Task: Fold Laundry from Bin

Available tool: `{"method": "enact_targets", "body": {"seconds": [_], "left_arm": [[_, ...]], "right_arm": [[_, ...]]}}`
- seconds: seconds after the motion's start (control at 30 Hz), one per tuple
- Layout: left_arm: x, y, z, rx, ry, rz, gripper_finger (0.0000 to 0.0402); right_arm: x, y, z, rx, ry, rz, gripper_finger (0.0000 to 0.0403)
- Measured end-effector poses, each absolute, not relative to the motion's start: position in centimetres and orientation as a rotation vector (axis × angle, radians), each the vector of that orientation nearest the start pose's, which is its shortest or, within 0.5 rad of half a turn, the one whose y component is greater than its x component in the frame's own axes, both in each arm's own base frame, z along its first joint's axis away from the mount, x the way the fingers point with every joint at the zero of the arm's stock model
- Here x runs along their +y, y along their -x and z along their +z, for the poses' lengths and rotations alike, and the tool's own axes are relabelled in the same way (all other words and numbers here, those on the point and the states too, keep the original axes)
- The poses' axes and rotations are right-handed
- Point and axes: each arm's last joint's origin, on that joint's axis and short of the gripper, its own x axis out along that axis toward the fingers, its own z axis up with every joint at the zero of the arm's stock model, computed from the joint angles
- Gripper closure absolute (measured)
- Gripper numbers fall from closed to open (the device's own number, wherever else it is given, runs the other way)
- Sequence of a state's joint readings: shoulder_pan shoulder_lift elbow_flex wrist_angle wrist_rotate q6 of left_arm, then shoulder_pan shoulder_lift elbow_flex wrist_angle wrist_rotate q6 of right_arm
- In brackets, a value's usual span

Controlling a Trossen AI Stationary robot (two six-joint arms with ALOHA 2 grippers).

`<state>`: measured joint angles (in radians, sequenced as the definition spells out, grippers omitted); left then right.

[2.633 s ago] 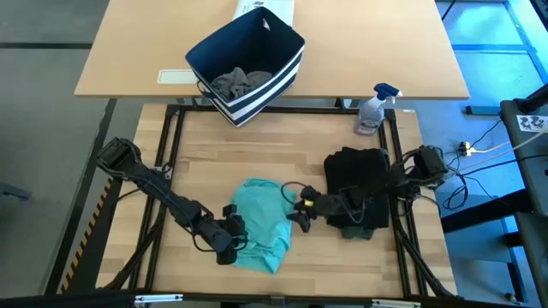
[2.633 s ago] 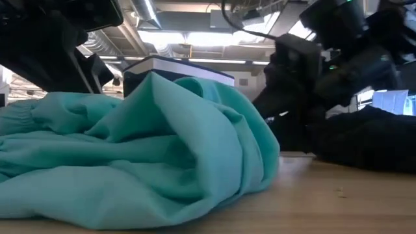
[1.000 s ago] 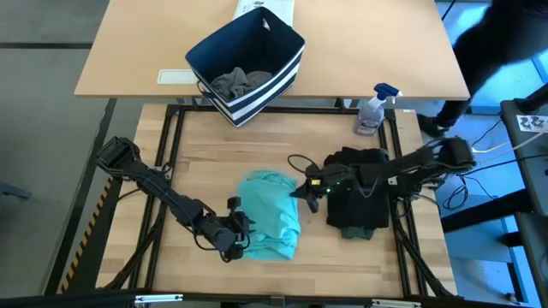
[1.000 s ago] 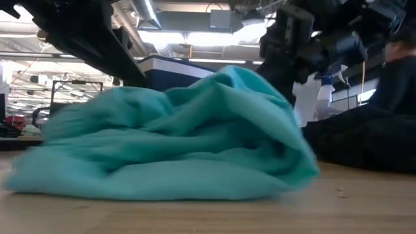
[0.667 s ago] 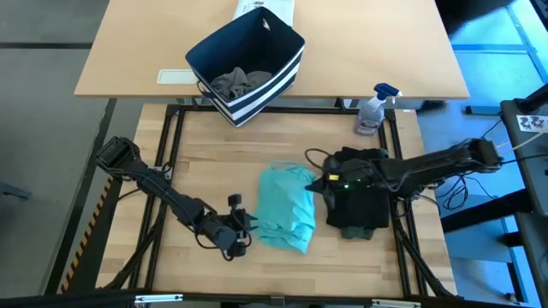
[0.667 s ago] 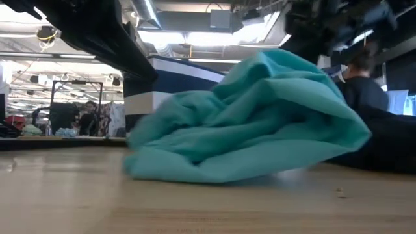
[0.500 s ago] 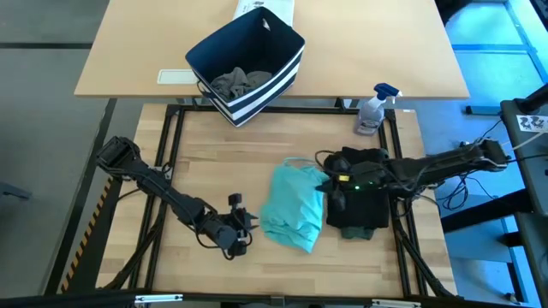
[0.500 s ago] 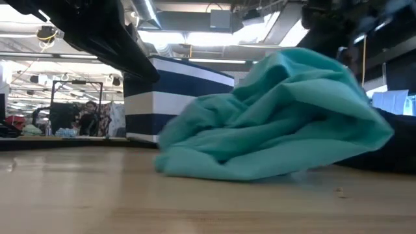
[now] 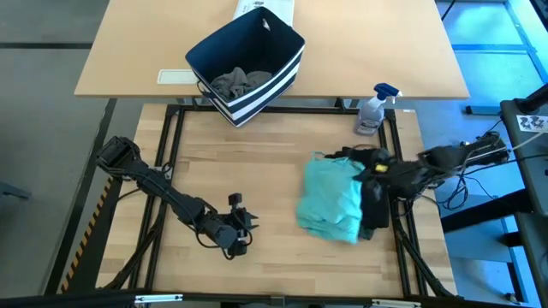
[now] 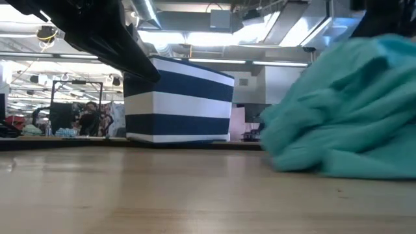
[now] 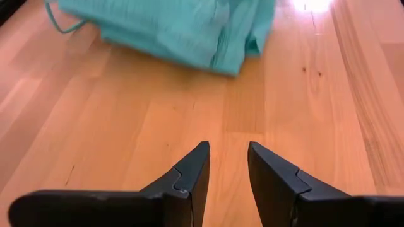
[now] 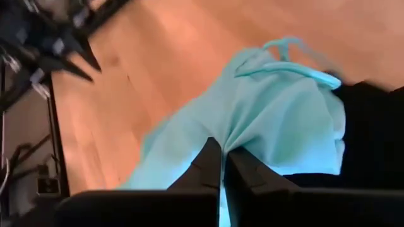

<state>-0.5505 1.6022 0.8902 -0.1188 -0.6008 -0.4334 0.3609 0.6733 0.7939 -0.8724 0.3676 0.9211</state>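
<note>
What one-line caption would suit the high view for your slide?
The right gripper, jaws shut on the crumpled teal cloth garment, holds it partly over the folded black garment; the left gripper rests apart.

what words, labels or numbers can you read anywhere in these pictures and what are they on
None can be read.
White box behind the striped bin: dark print, too small to read.
Spray bottle: any label is too small to read.
Black-and-white tag at the right edge: a pattern, no legible text.
Teal garment and black garment: no print visible.
</note>
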Motion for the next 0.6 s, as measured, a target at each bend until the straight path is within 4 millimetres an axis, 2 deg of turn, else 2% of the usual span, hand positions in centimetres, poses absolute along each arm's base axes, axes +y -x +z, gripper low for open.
{"method": "enact_targets", "body": {"seconds": [0.13, 0.23, 0.43, 0.6], "left_arm": [[-15.0, -27.7, 18.5, 0.661, -0.032, 0.197, 0.0299], [-15.0, -27.8, 18.5, 0.659, -0.029, 0.197, 0.0299], [-15.0, -27.8, 18.5, 0.660, -0.025, 0.191, 0.0299], [-15.0, -27.8, 18.6, 0.657, -0.023, 0.190, 0.0299]], "right_arm": [[2.4, -9.7, 32.0, 0.622, -0.582, -0.415, 0.0403], [1.9, -8.5, 33.0, 0.660, -0.587, -0.478, 0.0403], [1.0, -5.7, 31.9, 0.908, -0.627, -0.690, 0.0403], [1.1, -5.6, 30.6, 0.942, -0.689, -0.680, 0.0403]]}}
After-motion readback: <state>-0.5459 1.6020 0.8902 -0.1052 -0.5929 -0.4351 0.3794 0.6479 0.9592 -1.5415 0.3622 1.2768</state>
